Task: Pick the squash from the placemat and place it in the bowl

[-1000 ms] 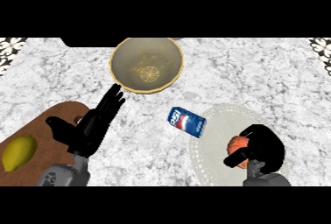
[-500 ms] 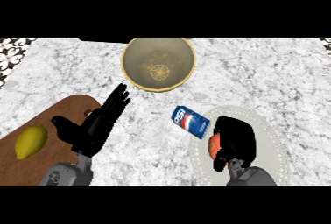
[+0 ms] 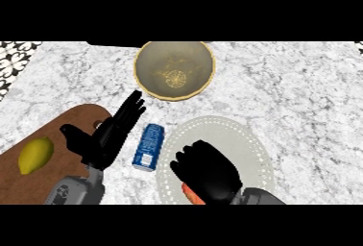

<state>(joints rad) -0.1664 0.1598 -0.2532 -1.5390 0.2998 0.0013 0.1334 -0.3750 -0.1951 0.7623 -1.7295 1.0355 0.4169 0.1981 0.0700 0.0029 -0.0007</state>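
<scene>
**Squash under our right hand on the pale placemat**

We see our right hand (image 3: pixel 205 173) at the near side of the round pale placemat (image 3: pixel 245 139), its fingers curled over an orange squash (image 3: pixel 190 193), of which only a sliver shows below the palm at the mat's near left rim. The bowl (image 3: pixel 174 69) sits toward the counter's (image 3: pixel 297 96) far edge, well apart from that hand. A blue can (image 3: pixel 148 146) lies on its side on the marble, just beside the placemat's left rim. Our left hand (image 3: pixel 106 137) rests with fingers straight and apart, over the right edge of a brown board (image 3: pixel 42 134) at the counter's near left corner. A yellow lemon (image 3: pixel 35 154) lies on that board, near its left side.
</scene>
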